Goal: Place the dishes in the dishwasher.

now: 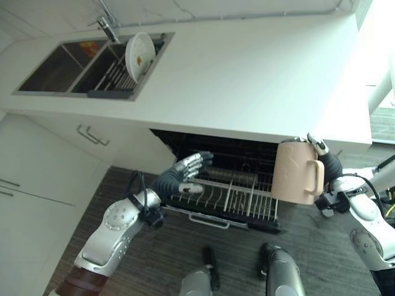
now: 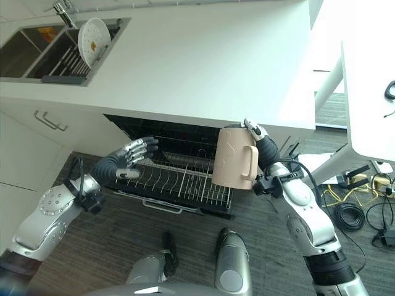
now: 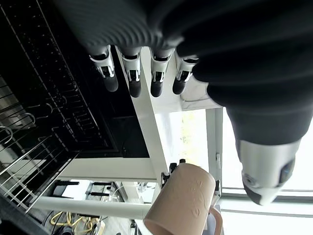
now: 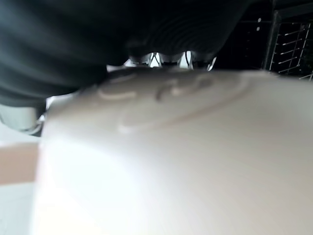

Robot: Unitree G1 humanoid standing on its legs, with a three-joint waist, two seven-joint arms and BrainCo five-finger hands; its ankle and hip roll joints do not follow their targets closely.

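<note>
Your right hand has its fingers curled round a large beige mug; the fingertips show over the mug's top edge. The mug is held in the air with its handle toward the wrist, at the right end of the open dishwasher and above the right part of its pulled-out rack. From these views you cannot tell whether the mug touches the rack.

Your left hand has its fingers straight and relaxed, thumb apart, grasping nothing. It hovers at the left end of the rack, in front of the dark dishwasher opening. In the left wrist view the fingers point past the dark interior, with the mug beyond them.

The rack is a wire basket with rows of upright tines. No dish stands among the tines that show. A silver handle runs along its front edge.

The white counter lies above the dishwasher. At its far left a double sink is set into it. The right basin holds a wire drainer, and a white plate stands on edge in that drainer. A tap stands behind the sink.
</note>
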